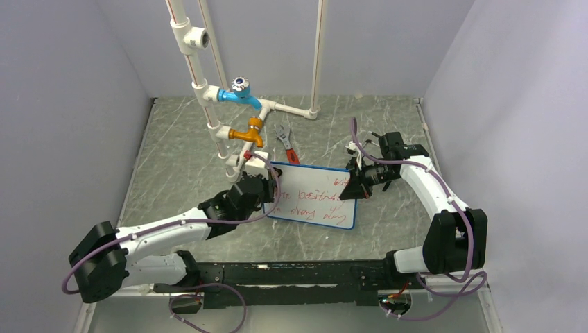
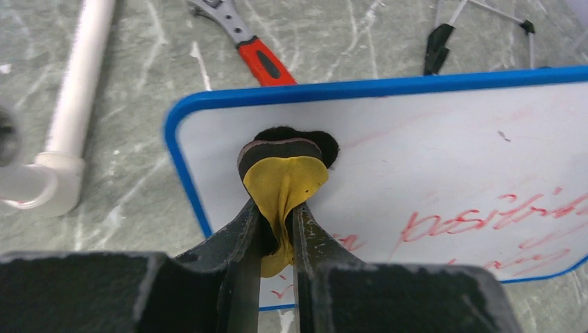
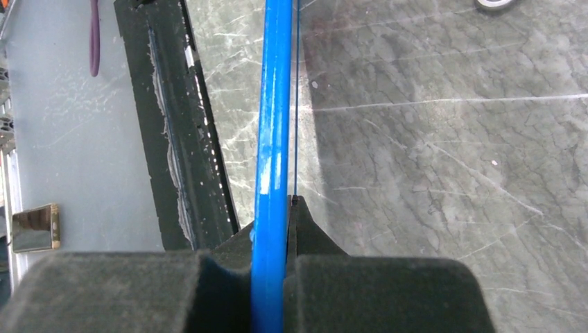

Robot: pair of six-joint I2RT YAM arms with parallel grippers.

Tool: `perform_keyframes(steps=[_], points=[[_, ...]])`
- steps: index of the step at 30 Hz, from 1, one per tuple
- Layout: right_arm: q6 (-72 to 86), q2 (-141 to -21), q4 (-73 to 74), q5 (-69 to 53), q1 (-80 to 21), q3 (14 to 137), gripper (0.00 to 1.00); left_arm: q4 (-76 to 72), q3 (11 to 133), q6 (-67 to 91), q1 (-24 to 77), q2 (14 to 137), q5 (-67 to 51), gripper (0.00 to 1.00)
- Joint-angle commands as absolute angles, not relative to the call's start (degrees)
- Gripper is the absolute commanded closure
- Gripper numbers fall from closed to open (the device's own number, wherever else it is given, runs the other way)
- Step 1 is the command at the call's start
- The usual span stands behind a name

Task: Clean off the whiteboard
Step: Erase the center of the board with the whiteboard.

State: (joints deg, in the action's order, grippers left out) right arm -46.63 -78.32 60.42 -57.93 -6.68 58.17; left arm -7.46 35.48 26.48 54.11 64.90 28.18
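Edgewise, the blue-framed, red-scribbled whiteboard was clamped by the right gripper, a yellow pad by the left gripper.

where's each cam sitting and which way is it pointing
Top external: above and behind the arm bases, looking down on the grey marbled table and the blue-framed whiteboard with red writing; the left arm and right arm show.
Left wrist: on the left arm, facing the board's face; the left tool pinches a yellow-and-black eraser pad.
Right wrist: on the right arm, looking along the board's blue edge, clamped in the right tool.
Shared: top and left wrist both show the red-handled wrench.
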Motion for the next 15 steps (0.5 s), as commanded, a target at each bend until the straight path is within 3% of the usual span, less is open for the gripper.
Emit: perform_keyframes(steps=[1, 9, 15], points=[[-51.9, -78.3, 64.0, -57.4, -8.0, 58.3, 1.00, -13.1, 39.3, 23.4, 60.2, 69.4, 26.3, 1.00], [-51.8, -78.3, 63.8, -57.2, -8.0, 58.2, 1.00, -16.1, 53.0, 22.6, 67.4, 82.5, 23.6, 1.00], [-51.9, -77.7, 63.8, -57.1, -8.0, 58.0, 1.00, -14.5, 51.8, 23.7, 66.5, 83.6, 28.1, 1.00]])
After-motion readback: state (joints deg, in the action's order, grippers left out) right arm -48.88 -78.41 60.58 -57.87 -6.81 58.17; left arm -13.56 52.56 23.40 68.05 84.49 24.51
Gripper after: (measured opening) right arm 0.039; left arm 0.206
